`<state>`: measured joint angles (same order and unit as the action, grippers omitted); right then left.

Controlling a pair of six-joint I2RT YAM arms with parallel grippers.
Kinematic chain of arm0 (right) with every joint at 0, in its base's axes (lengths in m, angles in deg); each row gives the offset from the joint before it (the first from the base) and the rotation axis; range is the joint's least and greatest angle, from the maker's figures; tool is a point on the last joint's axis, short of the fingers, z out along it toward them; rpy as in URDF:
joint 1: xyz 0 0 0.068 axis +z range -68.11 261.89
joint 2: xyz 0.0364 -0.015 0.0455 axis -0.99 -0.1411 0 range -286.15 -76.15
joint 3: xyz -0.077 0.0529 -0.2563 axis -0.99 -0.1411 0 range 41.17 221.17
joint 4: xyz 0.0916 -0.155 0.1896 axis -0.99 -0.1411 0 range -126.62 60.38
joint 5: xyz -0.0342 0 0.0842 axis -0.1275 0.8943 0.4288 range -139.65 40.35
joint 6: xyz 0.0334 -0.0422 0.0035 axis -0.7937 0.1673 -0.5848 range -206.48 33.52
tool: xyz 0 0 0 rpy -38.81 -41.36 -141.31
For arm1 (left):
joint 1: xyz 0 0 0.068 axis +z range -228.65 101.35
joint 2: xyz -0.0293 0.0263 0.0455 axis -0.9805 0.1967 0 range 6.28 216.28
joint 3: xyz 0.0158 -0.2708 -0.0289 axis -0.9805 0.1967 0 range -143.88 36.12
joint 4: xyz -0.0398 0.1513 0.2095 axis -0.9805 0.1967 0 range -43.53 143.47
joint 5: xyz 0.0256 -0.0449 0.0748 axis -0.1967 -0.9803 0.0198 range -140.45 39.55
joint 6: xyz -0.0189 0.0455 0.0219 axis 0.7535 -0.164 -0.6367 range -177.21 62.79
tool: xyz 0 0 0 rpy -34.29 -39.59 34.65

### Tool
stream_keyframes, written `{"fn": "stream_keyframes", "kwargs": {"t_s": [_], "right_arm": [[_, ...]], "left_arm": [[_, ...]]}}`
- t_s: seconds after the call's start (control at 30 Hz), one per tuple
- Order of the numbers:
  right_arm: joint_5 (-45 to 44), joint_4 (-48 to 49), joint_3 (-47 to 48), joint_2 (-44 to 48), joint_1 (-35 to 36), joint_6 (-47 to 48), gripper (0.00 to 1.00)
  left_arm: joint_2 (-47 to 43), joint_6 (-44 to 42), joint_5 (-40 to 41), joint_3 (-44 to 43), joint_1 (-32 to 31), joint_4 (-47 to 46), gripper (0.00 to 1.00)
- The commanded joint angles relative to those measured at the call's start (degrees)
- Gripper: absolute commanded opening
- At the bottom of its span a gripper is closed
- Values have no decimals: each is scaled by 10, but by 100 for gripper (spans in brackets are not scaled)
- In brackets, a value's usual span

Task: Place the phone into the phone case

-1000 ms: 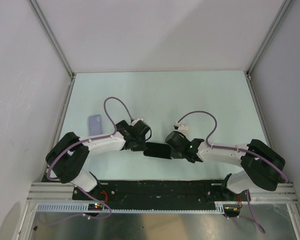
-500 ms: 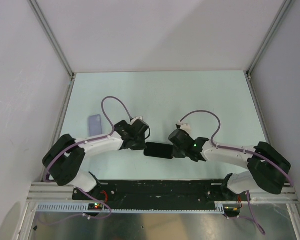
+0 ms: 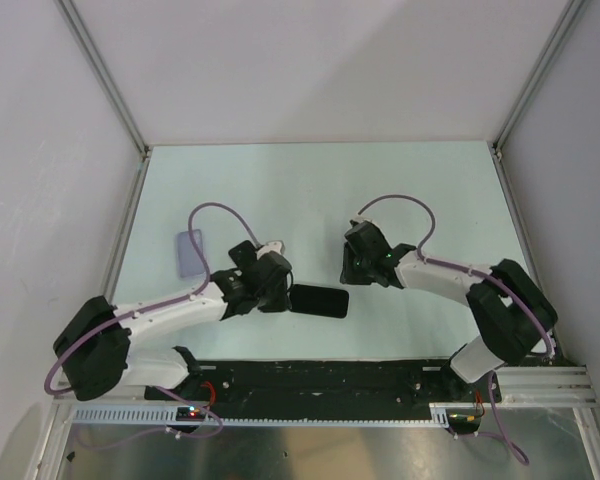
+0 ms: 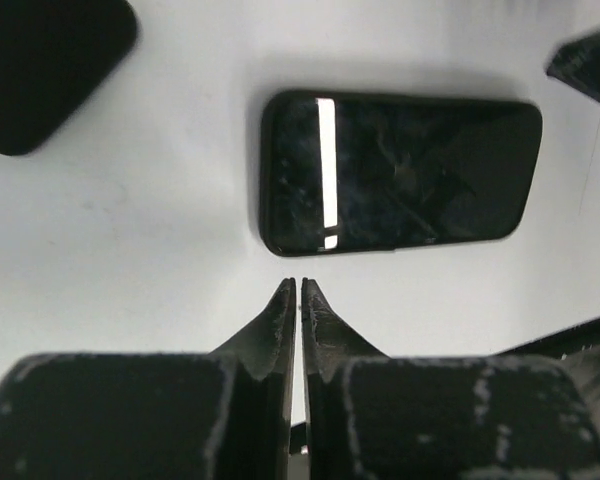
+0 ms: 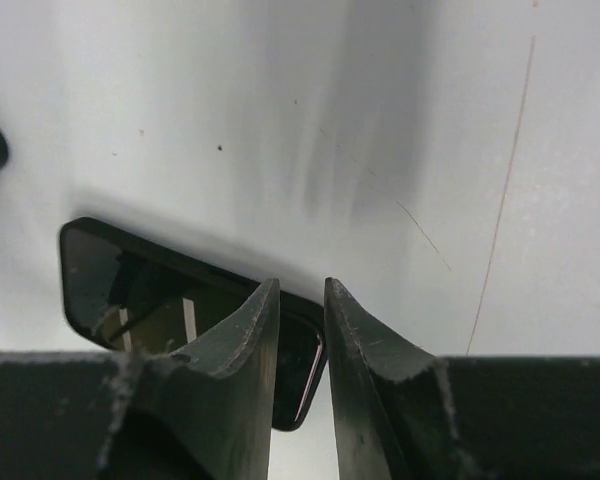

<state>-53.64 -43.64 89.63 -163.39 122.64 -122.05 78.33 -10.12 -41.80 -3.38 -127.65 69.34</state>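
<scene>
Now the phone (image 4: 400, 172) lies free (left jaws nearly closed, right jaws slightly parted, both empty); widen one pair and grip its long edges squarely.

One phone (image 3: 318, 300), one phone case (image 3: 189, 252), one other flat item and one counter (image 3: 310, 190) are present, plus two tools: the left tool (image 4: 299, 288) and the right tool (image 5: 300, 286).
</scene>
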Motion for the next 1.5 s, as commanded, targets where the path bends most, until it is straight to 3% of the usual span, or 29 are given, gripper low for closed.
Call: {"fn": "stream_keyframes", "kwargs": {"t_s": [0.0, 0.4, 0.93, 1.23, 1.47], "right_arm": [[31, 20, 31, -42, -1, 32, 29], [30, 9, 18, -63, 17, 34, 27], [51, 8, -109, 63, 99, -68, 25], [24, 14, -111, 127, 96, -75, 30], [18, 25, -90, 84, 123, -81, 29]], "left_arm": [[17, 43, 0, -4, -44, -4, 7], [131, 72, 24, -30, -59, -30, 0], [222, 3, 27, -115, 46, -43, 0], [173, 14, 16, -74, 42, -50, 0], [140, 19, 9, -49, 39, -54, 0]]}}
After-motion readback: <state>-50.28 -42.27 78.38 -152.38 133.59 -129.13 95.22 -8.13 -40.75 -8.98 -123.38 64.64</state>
